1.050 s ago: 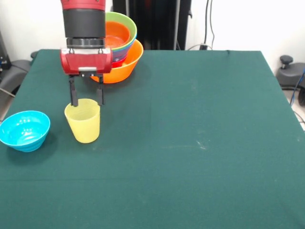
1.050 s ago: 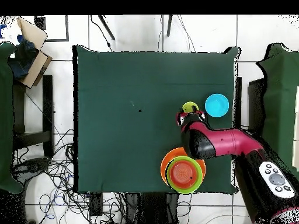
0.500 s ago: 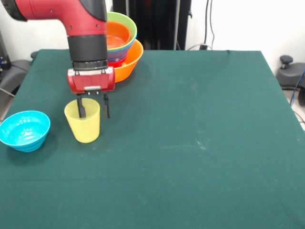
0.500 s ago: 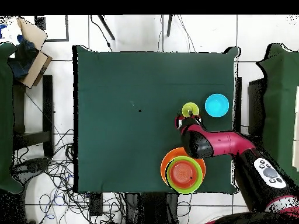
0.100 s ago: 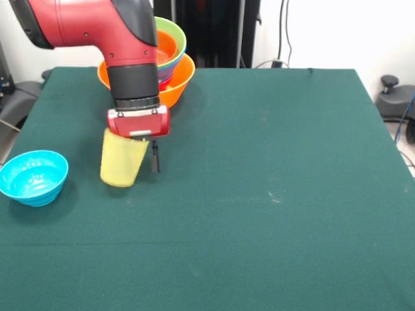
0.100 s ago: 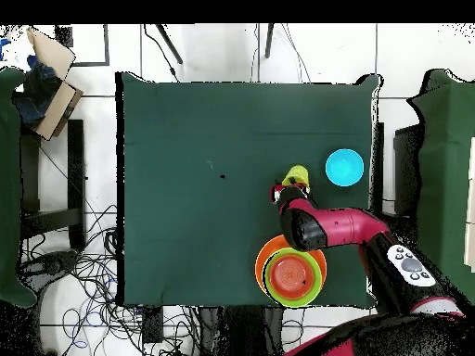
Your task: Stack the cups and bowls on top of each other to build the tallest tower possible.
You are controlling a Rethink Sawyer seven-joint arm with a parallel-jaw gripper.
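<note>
Left of the end effector (image 5: pixel 144 159), well apart on the green desk (image 5: pixel 272 214), sits a cyan bowl (image 5: pixel 33 177). Pinched by the end effector, the pale-yellow tumbler (image 5: pixel 121 160) hangs tilted, its rim under the red wrist. Behind it stands the tower (image 5: pixel 167 61), orange bowl lowest.

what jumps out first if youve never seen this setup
The red arm's claw meets the pale-yellow cup at its rim, and the cup leans tilted near the table's left side. Behind it stands the tower of nested bowls; a lone cyan bowl sits at the left edge.
</note>
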